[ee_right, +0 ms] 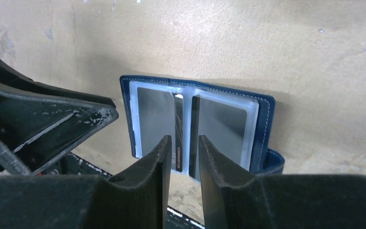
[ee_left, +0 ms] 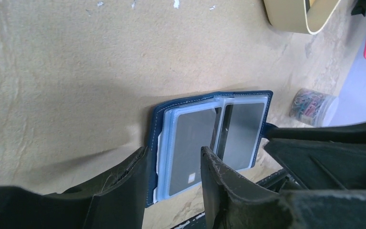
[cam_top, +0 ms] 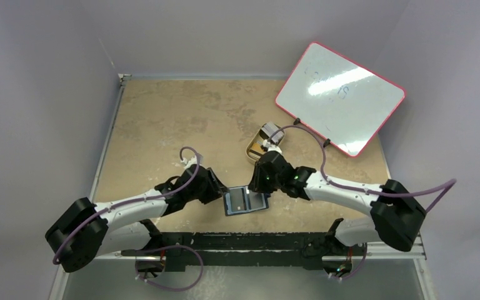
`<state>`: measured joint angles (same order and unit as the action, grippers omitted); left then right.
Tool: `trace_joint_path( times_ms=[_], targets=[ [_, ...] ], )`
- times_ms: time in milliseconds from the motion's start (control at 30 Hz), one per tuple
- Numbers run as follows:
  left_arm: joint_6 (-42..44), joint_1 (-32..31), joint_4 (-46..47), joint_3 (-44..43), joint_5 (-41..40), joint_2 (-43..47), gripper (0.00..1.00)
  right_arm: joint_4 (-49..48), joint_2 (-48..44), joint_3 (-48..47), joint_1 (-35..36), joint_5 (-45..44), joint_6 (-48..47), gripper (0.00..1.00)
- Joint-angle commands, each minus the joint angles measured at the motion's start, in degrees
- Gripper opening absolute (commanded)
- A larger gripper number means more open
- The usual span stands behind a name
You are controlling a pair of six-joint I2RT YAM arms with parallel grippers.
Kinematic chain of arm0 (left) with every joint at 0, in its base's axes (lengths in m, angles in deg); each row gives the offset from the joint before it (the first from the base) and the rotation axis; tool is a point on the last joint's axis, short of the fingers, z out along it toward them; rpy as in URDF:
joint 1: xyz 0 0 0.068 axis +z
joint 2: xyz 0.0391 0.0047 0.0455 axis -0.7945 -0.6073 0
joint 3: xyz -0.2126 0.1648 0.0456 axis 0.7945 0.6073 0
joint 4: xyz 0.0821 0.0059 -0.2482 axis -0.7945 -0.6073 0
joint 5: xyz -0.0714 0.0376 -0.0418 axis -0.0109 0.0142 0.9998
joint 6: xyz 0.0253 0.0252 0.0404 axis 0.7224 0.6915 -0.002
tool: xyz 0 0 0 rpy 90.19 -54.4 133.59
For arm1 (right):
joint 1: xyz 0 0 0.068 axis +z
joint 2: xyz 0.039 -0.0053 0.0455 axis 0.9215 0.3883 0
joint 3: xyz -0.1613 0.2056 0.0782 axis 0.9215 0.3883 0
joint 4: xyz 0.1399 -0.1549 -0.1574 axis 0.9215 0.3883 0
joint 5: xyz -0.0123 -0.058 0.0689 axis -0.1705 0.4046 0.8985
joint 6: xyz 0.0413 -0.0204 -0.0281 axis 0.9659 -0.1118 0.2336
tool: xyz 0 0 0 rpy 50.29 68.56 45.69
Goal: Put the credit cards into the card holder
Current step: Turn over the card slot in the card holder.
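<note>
I see a mottled tan table boxed in by plain pale grey walls on the left, far and right sides. Overhead light glares off a red-rimmed whiteboard at the far right corner.
</note>
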<state>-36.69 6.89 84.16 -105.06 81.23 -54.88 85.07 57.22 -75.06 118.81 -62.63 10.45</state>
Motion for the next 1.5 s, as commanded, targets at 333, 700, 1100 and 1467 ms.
trace_joint_path(
  times_ms=[333, 700, 1100, 1467],
  targets=[
    [2.21, 2.47, 14.43, 4.23, 5.63, -1.82, 0.42, -5.41, 10.18, 0.29, 0.14, 3.37, -1.89, 0.23],
    [0.97, 2.47, 25.71, 8.11, 8.85, -1.69, 0.38, -6.79, 10.62, 3.02, 0.13, 3.46, -0.72, 0.22],
    [-0.08, 2.47, 32.48, 8.62, 11.11, -5.39, 0.14, -7.28, 9.79, 3.85, 0.15, 3.72, -0.51, 0.22],
    [-0.84, 2.47, 35.88, 9.09, 11.56, -5.02, 0.01, -7.52, 9.48, 4.5, 0.15, 3.61, -0.19, 0.24]
  ],
)
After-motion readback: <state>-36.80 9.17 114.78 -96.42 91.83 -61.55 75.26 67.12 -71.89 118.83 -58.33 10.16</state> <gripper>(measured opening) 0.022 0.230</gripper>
